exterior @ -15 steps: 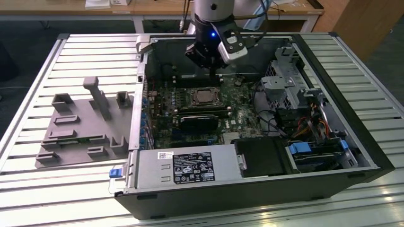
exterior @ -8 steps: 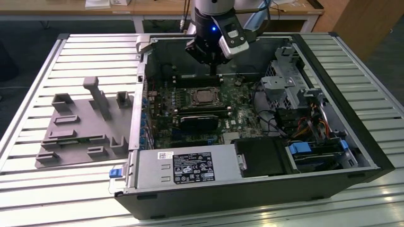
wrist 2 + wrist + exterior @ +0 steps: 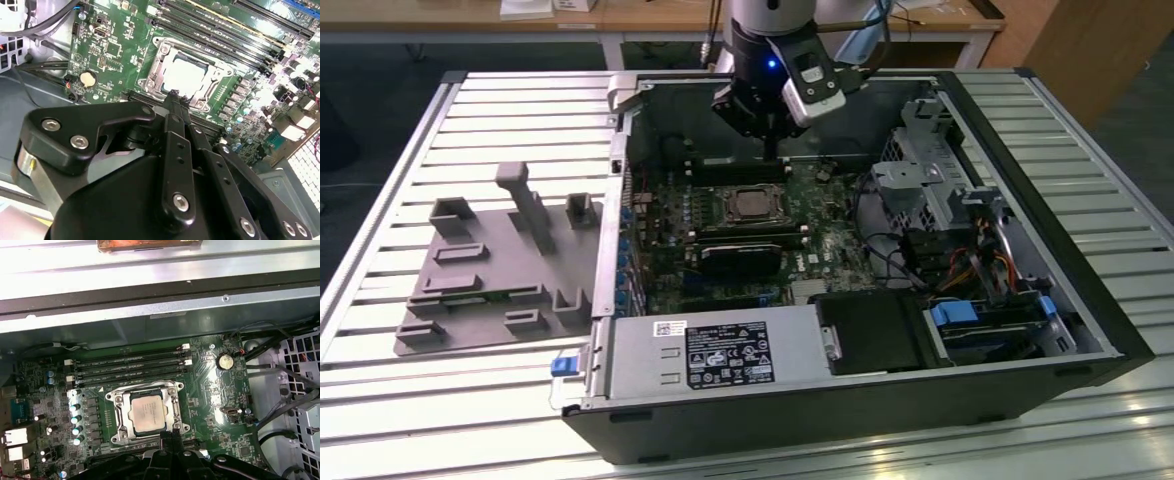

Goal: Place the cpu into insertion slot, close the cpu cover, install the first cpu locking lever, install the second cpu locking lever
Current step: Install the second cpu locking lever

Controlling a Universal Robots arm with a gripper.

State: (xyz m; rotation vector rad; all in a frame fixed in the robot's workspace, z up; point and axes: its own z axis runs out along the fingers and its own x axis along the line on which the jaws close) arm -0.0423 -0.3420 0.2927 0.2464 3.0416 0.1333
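The cpu (image 3: 146, 412) sits in the insertion slot (image 3: 116, 416) at frame centre, cpu cover (image 3: 145, 388) seemingly down (levers next, apparently). The claw (image 3: 174, 95), fingers together and empty, hovers just beside the slot's edge.

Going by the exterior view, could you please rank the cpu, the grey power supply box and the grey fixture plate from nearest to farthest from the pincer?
1. The cpu, seated in its socket just below the pincer.
2. The power supply box, at the case's near edge.
3. The fixture plate, outside the case at the exterior view's left.
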